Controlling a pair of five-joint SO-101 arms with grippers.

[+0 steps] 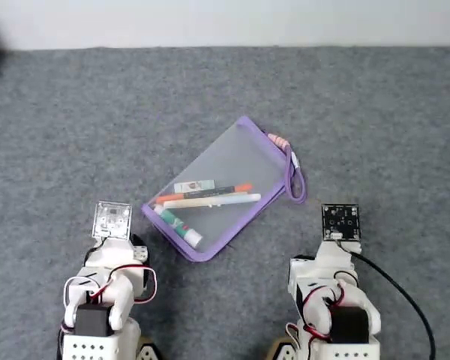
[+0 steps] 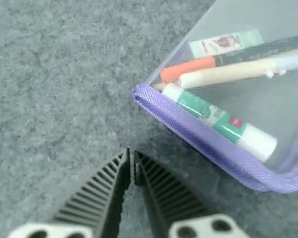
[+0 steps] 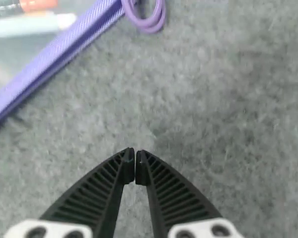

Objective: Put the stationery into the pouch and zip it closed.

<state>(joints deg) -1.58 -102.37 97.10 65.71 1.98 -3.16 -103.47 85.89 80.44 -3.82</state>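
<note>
Fingers [image 2: 114,183] of the left gripper [image 2: 131,156] are pressed together on nothing, and so are those of the right gripper [image 3: 134,153]. The pouch [image 1: 236,154] lies between the two, its corner just ahead of the left tips, its edge farther ahead of the right ones, touching neither. Through its clear face show two pens [image 1: 210,196], a glue stick [image 1: 178,225] and a small flat piece [image 1: 193,185], so the filling looks done. Its loop [image 3: 146,15] lies well beyond the right tips. Whether the zip is drawn fully shut I cannot tell; if not, only that is left. Grey mat [image 1: 75,112] lies under everything.
</note>
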